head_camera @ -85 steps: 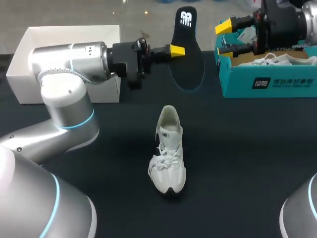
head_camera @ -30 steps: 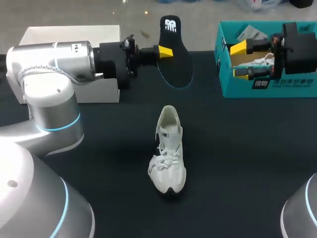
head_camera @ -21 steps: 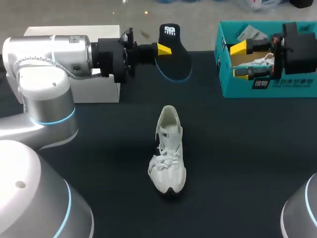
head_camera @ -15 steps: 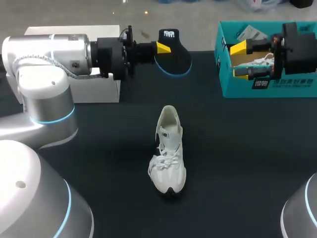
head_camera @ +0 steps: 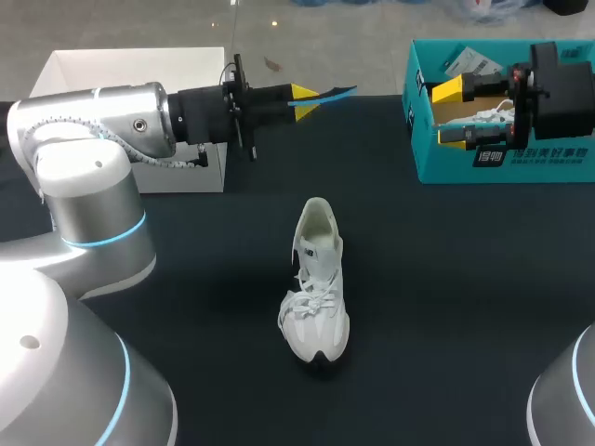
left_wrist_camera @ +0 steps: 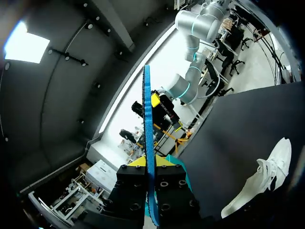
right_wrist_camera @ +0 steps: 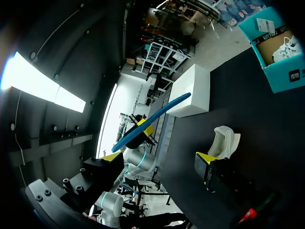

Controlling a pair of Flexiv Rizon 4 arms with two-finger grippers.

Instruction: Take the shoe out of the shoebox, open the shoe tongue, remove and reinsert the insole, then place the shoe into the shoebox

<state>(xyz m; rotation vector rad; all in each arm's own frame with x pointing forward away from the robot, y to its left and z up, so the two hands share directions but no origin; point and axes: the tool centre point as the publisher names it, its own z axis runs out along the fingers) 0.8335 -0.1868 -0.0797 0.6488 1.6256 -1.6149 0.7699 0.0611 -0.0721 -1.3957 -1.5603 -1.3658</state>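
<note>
Blue-edged insole (head_camera: 339,92) edge-on, pinched in left hand (head_camera: 303,94), white shoe (head_camera: 317,283) on tabletop (head_camera: 465,279), right hand (head_camera: 450,113) agape, empty, by teal box (head_camera: 521,158)

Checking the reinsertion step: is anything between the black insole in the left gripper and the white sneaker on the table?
Nothing visible does. The black, blue-edged insole, clamped in the left gripper, hangs over bare dark table beyond the heel of the white sneaker. The right gripper stands aside, open, by the teal shoebox.
</note>
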